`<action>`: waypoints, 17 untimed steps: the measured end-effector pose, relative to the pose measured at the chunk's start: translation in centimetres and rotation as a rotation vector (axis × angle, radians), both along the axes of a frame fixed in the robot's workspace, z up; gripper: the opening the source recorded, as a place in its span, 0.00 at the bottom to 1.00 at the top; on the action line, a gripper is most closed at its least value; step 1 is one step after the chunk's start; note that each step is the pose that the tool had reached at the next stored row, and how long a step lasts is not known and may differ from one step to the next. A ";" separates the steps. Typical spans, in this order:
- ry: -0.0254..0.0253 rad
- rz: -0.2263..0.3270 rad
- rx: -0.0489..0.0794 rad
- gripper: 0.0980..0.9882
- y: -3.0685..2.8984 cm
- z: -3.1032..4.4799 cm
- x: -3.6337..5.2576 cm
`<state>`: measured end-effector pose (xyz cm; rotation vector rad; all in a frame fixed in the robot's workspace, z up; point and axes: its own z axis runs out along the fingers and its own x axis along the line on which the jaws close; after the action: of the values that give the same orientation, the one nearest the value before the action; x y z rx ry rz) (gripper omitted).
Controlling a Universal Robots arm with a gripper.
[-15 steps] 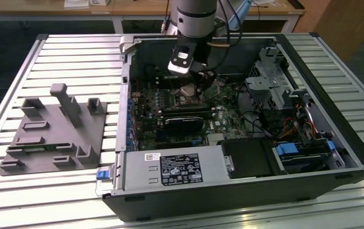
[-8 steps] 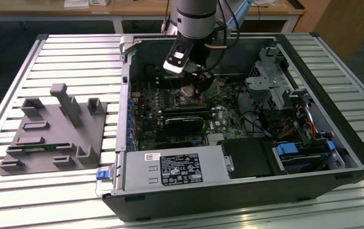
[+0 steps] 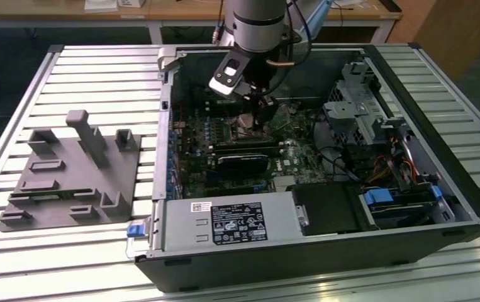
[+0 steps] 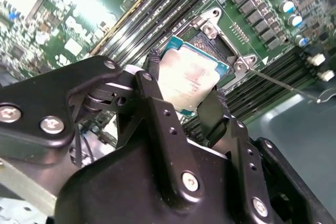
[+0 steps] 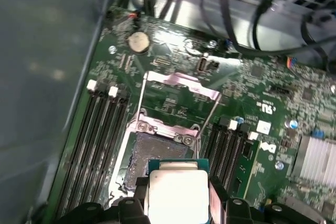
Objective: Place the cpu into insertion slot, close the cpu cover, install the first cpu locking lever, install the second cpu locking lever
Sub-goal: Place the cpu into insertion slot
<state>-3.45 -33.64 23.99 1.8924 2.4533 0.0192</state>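
At the exterior view's left a grey fixture [image 3: 72,176] lies on the worktop [image 3: 21,82]. Upper centre, inside the computer case [image 3: 307,264], the tool [image 3: 259,106] pinches the cpu [image 4: 191,77] by opposite edges just above the insertion slot [image 5: 155,153], the cpu cover [image 5: 181,85] flipped open. The chip is probably light, stiff and fragile underneath, so the edges look the safe hold.

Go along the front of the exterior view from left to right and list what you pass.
Grey moulded plastic fixture block → small blue plastic clip → silver metal box with a black label → black square module → blue-tabbed drive bay.
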 end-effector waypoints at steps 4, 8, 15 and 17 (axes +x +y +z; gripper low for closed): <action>0.0000 -0.072 0.000 0.49 0.00 -0.12 0.00; 0.0000 -0.145 0.000 0.49 0.00 -0.28 0.00; 0.0000 -0.192 0.009 0.49 0.00 -0.46 -0.22; -0.0002 -0.192 0.016 0.49 0.00 -0.50 -0.26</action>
<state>-3.71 -33.65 23.49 2.1250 2.2663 0.0322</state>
